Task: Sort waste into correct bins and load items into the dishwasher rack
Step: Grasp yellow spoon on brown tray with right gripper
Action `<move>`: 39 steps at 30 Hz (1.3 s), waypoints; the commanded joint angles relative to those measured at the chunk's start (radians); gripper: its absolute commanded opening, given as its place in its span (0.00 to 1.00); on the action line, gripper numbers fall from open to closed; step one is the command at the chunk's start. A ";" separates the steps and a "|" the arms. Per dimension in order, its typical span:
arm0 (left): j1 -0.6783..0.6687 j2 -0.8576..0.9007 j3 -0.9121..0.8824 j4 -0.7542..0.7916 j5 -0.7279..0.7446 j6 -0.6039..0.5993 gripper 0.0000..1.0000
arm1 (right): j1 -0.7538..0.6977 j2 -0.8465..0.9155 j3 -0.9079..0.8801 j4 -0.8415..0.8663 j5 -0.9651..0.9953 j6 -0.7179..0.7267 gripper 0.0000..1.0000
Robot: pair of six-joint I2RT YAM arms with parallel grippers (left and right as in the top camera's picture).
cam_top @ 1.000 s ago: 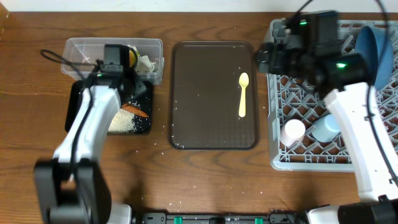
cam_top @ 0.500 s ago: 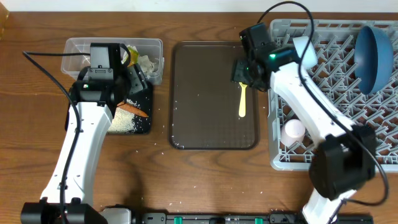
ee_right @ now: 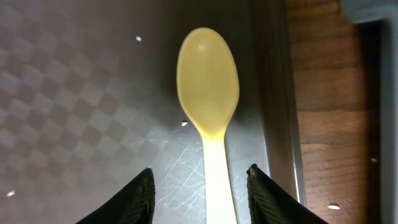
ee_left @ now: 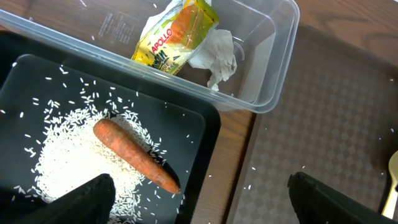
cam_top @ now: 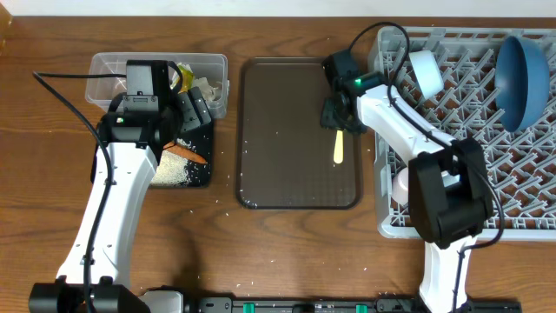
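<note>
Open right gripper [ee_right: 205,194] straddling the pale yellow spoon [ee_right: 207,78] on the brown serving tray [cam_top: 287,156], mid-table toward the far edge.

From overhead, hides the spoon's bowl under the gripper and leaves only the handle showing. In the right wrist view, cuts the handle off at the lower border, with dark fingers [ee_right: 140,196] spread either side and clear of it. Half covers the pink-and-white cup [cam_top: 402,183] in the dishwasher rack [cam_top: 521,228] along the right edge with the right arm, stretched from the near edge leftward over the tray's right rim. Shows only the tips of the left gripper [ee_left: 199,196], wide apart and gripping nothing, above the black tray [ee_left: 205,124] with carrot [ee_left: 134,155] and rice [ee_left: 68,165], beside the clear tub [ee_left: 273,74] holding the wrapper [ee_left: 177,34], near the far left corner.
</note>
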 commanded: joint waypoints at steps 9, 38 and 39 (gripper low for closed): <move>0.001 0.003 0.003 -0.003 -0.003 0.013 0.94 | 0.003 0.105 0.003 0.017 -0.002 0.004 0.19; 0.001 0.003 0.003 -0.003 -0.003 0.013 0.95 | -0.027 -0.260 0.017 -0.047 -0.140 -0.308 0.01; 0.001 0.003 0.003 -0.003 -0.003 0.013 0.95 | -0.033 -0.286 0.017 -0.052 -0.140 -0.318 0.01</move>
